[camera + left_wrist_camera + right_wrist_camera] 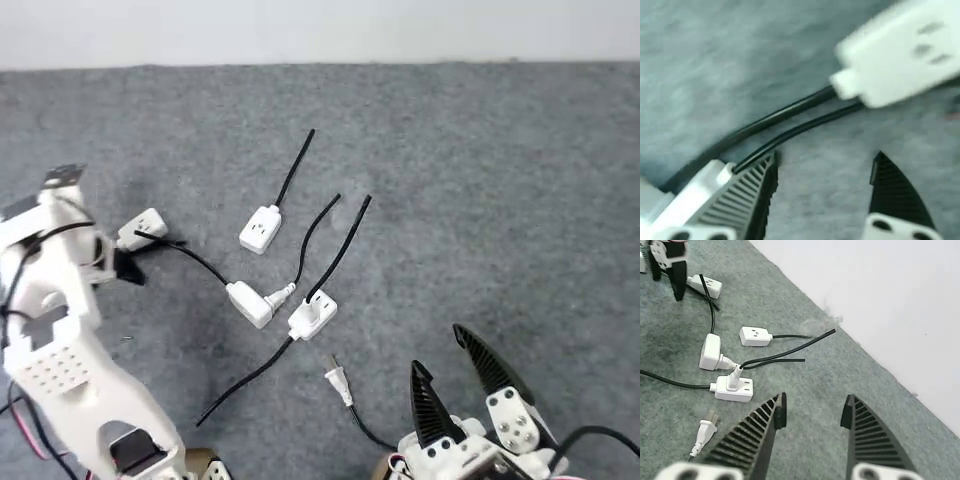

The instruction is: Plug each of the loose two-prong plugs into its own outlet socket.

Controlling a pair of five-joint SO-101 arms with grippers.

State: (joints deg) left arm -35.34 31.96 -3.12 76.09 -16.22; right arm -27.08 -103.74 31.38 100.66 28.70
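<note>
right fingers (757, 432) spread, empty, near loose plug (705, 429) on table (520, 200) | left fingers (892, 190) spread beside far socket (900, 55) | step, likely: grasp plug — pinch body across flats, prongs clear, cord slack, then line up with bare socket (261, 228)

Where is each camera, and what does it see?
High view: overhead, looking down at the mat, left arm and right arm.
Left wrist view: on the left arm, close over an outlet socket; jaws open.
Right wrist view: on the right arm, looking across the mat; jaws open.
Shared: high and right wrist views show the loose plug.
</note>
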